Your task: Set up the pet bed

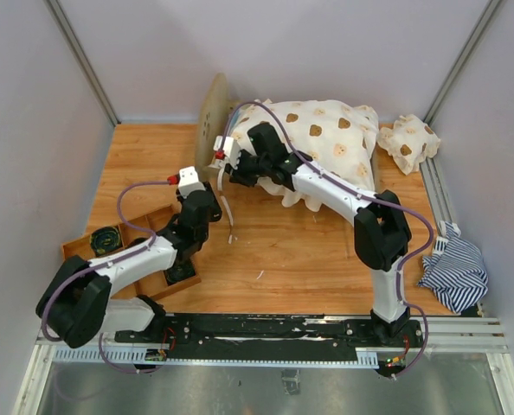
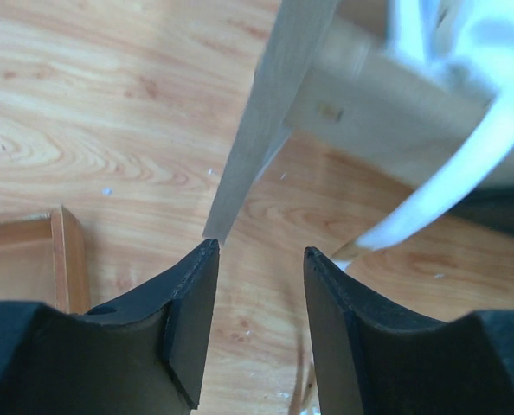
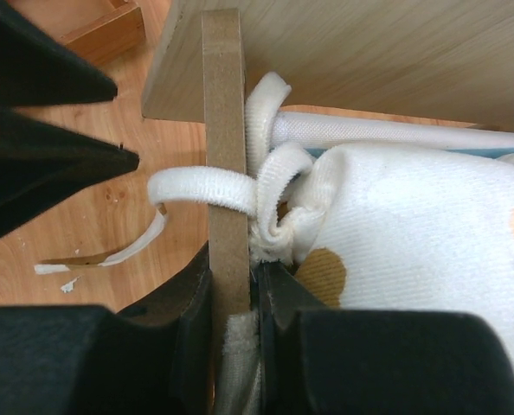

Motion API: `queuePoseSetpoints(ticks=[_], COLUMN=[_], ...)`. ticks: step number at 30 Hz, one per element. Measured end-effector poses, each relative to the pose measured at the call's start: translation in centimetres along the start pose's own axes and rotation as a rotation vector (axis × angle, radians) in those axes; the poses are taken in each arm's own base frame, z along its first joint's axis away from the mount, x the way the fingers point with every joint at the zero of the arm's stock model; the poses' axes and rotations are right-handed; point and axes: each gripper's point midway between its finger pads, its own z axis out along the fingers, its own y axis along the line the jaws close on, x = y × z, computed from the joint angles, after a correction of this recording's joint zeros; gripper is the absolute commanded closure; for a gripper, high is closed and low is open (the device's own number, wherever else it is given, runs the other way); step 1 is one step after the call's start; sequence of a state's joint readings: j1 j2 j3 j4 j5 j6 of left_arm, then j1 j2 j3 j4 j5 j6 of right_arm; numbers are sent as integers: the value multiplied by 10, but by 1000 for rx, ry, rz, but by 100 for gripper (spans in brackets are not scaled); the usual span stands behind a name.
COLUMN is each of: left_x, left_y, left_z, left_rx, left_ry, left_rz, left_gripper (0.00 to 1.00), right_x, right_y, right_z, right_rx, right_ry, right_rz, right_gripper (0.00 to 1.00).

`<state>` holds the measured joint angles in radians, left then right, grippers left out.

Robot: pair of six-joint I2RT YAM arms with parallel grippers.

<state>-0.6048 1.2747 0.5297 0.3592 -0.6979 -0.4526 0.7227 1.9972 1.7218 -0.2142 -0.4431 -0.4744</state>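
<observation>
The pet bed (image 1: pixel 215 111) stands at the back of the table, its plywood headboard at the left. The cream bear-print cover (image 1: pixel 326 138) lies over it and hides the mattress. My right gripper (image 1: pixel 226 162) is shut on the edge of a plywood panel (image 3: pixel 222 130) at the bed's headboard end, with a bit of white fabric pinched in as well (image 3: pixel 235 259). A white strap (image 3: pixel 205 188) loops round that panel. My left gripper (image 1: pixel 209 201) is open and empty (image 2: pixel 261 255), just short of the panel's lower corner (image 2: pixel 270 112).
A small bear-print pillow (image 1: pixel 408 143) lies at the back right. A blue-and-white striped cloth (image 1: pixel 454 272) is crumpled at the right edge. A wooden tray (image 1: pixel 80 251) with a dark round object sits under my left arm. A loose white strap (image 1: pixel 229 216) trails on the table.
</observation>
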Motion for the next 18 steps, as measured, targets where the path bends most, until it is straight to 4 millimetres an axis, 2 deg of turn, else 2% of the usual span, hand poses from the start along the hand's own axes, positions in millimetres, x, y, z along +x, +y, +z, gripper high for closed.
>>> queuePoseSetpoints(ticks=[5,8,10,13,18], left_x=[-55,-87,-100,-105,-99], left_y=[-6,12,21,21,0], left_z=[-12,-18,-19,-21,-25], left_rx=[27,29,32,67,191], left_ry=[-62,-114,-134,-136,-91], left_rz=[-62,-131,-159,-165,-133], left_gripper=[49,50,50,50,49], right_x=[9,14,18,30,46], right_y=[3,4,7,16,28], right_z=[-4,-7,-6,-2,3], right_rx=[-43,-63,-70,-89,-111], right_ry=[1,4,5,9,16], right_rz=[24,43,56,87,133], right_gripper=[100,100,100,100,100])
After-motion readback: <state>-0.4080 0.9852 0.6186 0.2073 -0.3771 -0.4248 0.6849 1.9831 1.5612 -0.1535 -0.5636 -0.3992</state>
